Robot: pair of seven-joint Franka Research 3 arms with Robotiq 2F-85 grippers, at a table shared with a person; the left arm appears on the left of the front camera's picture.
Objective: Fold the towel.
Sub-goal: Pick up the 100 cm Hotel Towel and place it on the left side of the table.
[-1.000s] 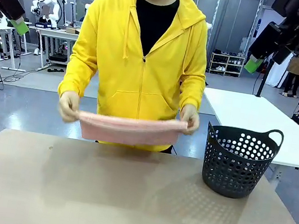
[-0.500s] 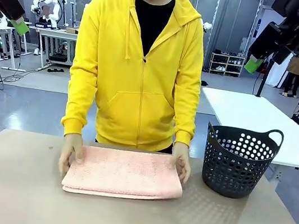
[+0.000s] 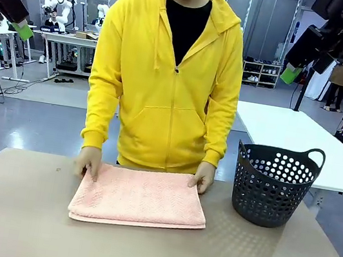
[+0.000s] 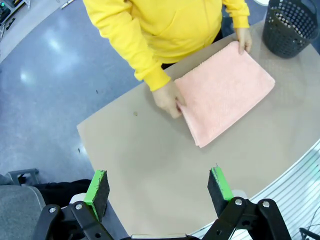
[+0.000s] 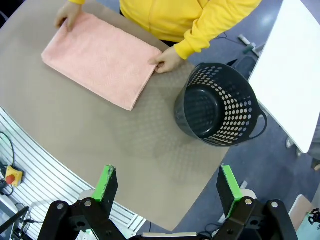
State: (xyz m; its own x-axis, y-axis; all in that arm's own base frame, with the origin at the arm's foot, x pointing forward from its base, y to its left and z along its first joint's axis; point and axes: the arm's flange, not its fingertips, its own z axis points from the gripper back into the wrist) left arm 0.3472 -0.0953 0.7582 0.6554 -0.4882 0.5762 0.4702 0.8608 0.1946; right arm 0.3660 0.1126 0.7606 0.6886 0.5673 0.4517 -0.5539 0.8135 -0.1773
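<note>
Two hands of the person in the yellow hoodie rest on the far corners of the salmon-pink towel: one hand at the corner far from the dark basket, the other hand at the corner nearest it. The towel lies flat on the tan table, just beside the basket and apart from it, already doubled into a tidy rectangle with stacked edges along its near side.

Both grippers hang high above the table, well away from the towel. The left gripper has its jaws spread wide with nothing between the green pads, and the right gripper is likewise wide and empty.

Terry cloth like this looks light, soft and limp, so it will likely sag and unfold if lifted from one point. A corner or the layered near edge seems the best place to pinch, catching all layers together; the textured weave should give the pads decent grip.
</note>
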